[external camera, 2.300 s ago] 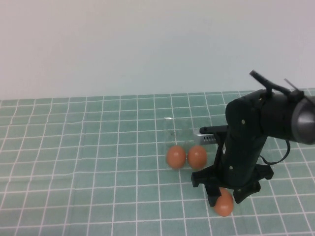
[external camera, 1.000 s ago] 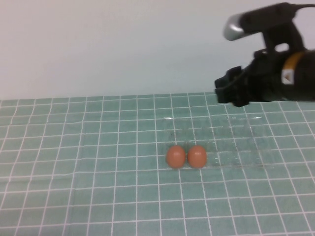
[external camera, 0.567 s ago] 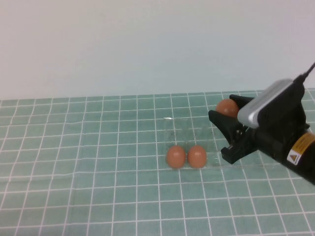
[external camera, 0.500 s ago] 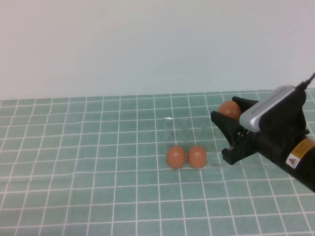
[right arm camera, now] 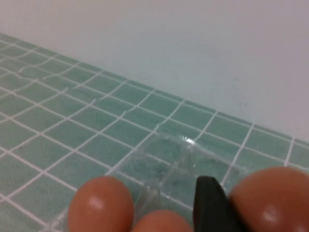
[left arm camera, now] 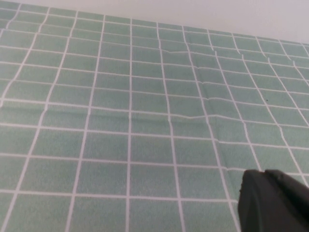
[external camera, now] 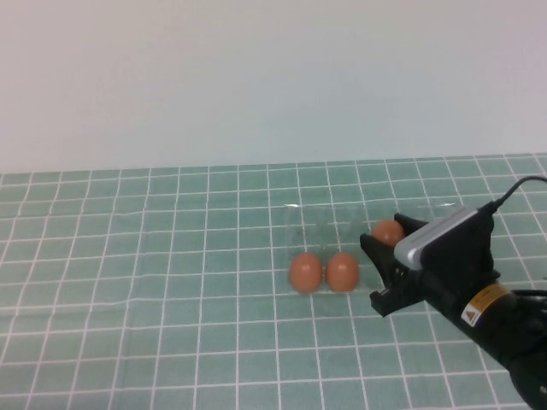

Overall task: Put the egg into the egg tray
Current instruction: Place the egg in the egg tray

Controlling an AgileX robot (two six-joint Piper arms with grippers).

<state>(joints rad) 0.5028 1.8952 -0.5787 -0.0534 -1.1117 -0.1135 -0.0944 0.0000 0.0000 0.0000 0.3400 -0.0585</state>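
My right gripper [external camera: 385,233] is shut on an orange-brown egg [external camera: 387,231] and holds it low over the clear egg tray [external camera: 338,224], just right of two like eggs. Those two eggs [external camera: 305,272] [external camera: 342,271] sit side by side in the tray's near row. In the right wrist view the held egg [right arm camera: 273,200] presses against a black finger [right arm camera: 208,203], with the two other eggs [right arm camera: 100,203] [right arm camera: 161,222] beside it and the tray's glinting cups [right arm camera: 186,141] beyond. My left gripper [left arm camera: 273,203] shows only in its own wrist view, over bare mat.
A green mat with a white grid [external camera: 128,282] covers the table up to a plain pale wall [external camera: 256,77]. The right arm's body [external camera: 479,307] fills the near right corner.
My right gripper took an egg from the mat near the front, lifted it high, then came down; it now holds the egg lower and a little left, close over the tray.
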